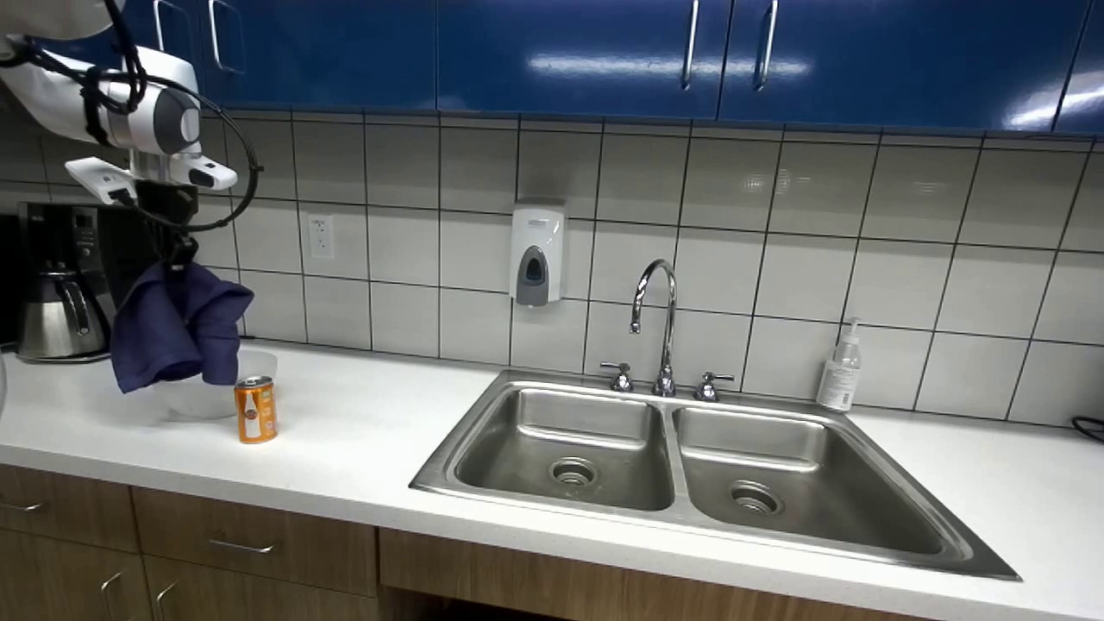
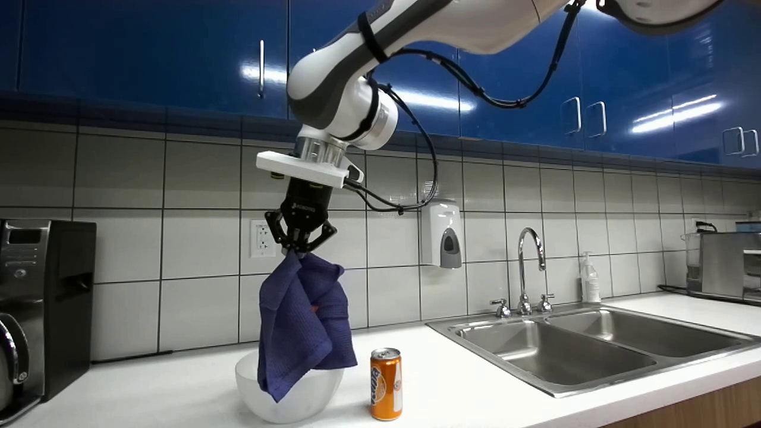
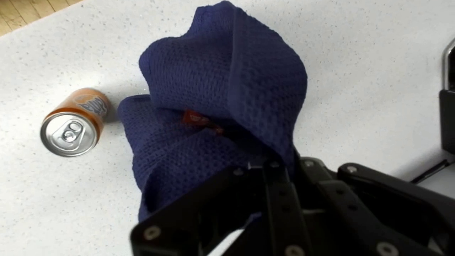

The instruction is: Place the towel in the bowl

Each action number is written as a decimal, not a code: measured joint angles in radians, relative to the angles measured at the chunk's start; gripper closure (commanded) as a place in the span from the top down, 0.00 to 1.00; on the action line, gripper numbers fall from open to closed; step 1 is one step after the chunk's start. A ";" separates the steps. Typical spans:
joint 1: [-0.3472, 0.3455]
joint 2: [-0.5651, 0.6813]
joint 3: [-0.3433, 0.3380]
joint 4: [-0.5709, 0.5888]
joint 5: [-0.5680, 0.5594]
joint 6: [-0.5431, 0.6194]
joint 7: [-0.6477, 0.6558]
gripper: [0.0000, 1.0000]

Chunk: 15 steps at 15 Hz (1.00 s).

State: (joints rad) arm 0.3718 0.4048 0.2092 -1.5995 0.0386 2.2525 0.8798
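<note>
A dark blue towel hangs bunched from my gripper in both exterior views. It fills the middle of the wrist view, with a small red tag in its folds. My gripper is shut on the towel's top and points down; it also shows in an exterior view and the wrist view. A whitish translucent bowl stands on the counter below the towel, partly covered by it, and shows in an exterior view. The towel's lower corners overlap the bowl's rim; I cannot tell whether they touch it.
An orange can stands upright close beside the bowl. A black and steel coffee maker is on the bowl's opposite side. A double steel sink with a faucet lies further along the counter. Blue cupboards hang above.
</note>
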 measured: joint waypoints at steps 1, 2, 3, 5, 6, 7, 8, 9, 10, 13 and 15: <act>0.002 0.008 -0.001 0.002 0.000 0.013 0.001 0.01; 0.002 0.015 -0.003 0.005 0.000 0.024 0.001 0.01; 0.003 0.023 -0.004 0.006 0.001 0.035 0.001 0.01; 0.003 0.037 -0.011 0.009 0.002 0.058 0.001 0.01; 0.004 0.044 -0.014 0.012 0.003 0.070 0.001 0.01; 0.004 0.051 -0.016 0.014 0.005 0.083 0.001 0.01; 0.004 0.058 -0.019 0.016 0.006 0.097 0.002 0.01; 0.005 0.065 -0.022 0.018 0.007 0.112 0.003 0.01; 0.007 0.071 -0.025 0.019 0.008 0.129 0.007 0.01; 0.011 0.088 -0.028 0.019 0.008 0.183 0.019 0.01; 0.015 0.098 -0.030 0.019 0.009 0.208 0.021 0.01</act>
State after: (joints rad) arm 0.3865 0.5027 0.1788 -1.5802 0.0474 2.4609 0.9009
